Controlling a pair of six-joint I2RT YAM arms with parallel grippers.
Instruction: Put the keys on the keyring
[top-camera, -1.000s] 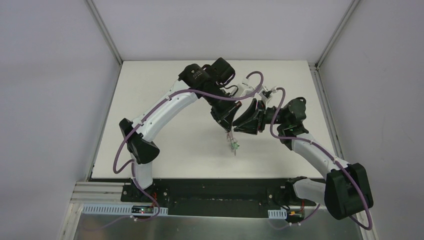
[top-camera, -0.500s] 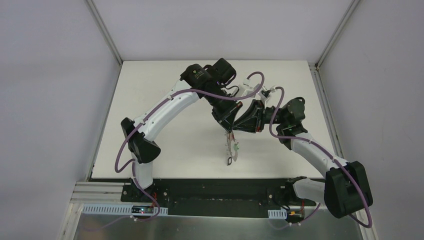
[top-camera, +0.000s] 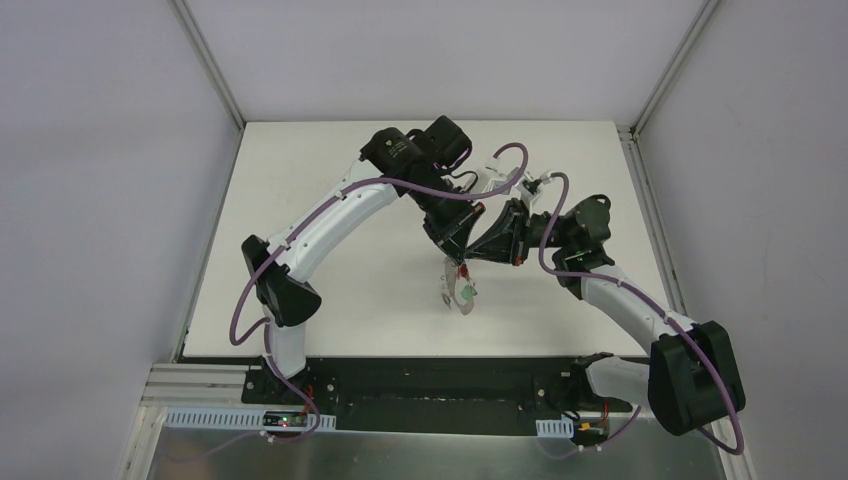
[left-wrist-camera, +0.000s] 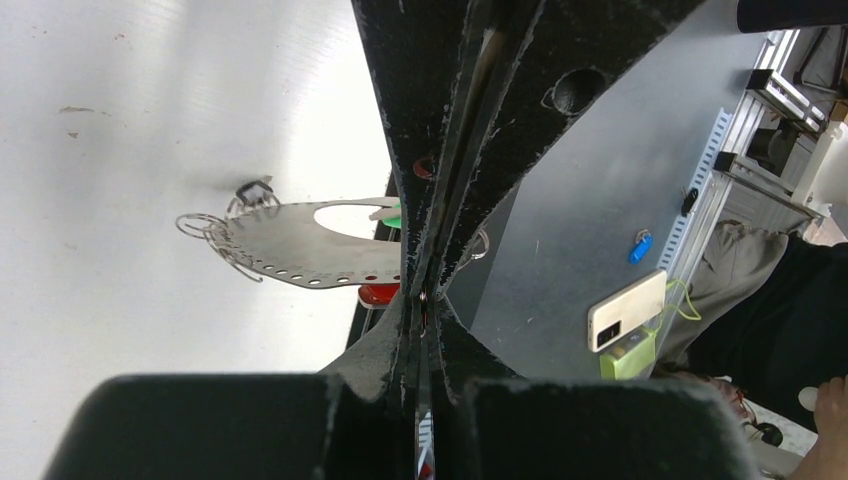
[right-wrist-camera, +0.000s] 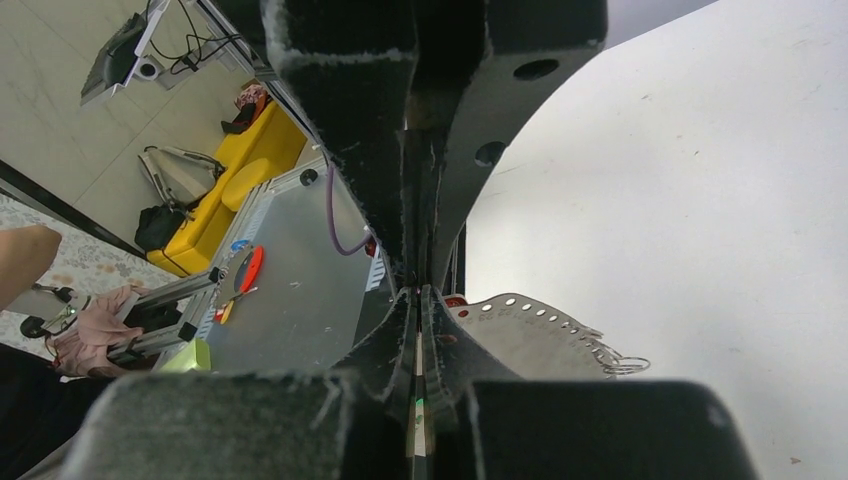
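Keyring (left-wrist-camera: 300, 250): flat grey metal crescent, small holes along its rim, wire loops at one end. Red key (top-camera: 462, 270) at its 12 o'clock in the top view, green key (top-camera: 470, 292) at 3 o'clock. Black key (left-wrist-camera: 255, 190) beside the loops.

Bright, even overhead light; table (left-wrist-camera: 150, 120) glares white in wrist views. Soft shadows; left hand (left-wrist-camera: 420, 320) blurred nearest lens, background sharp.

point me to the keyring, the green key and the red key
keyring (left-wrist-camera: 300, 250), left wrist view, on its flat grey band above the row of holes
green key (left-wrist-camera: 391, 212), left wrist view, on its green head
red key (left-wrist-camera: 378, 294), left wrist view, on its red head
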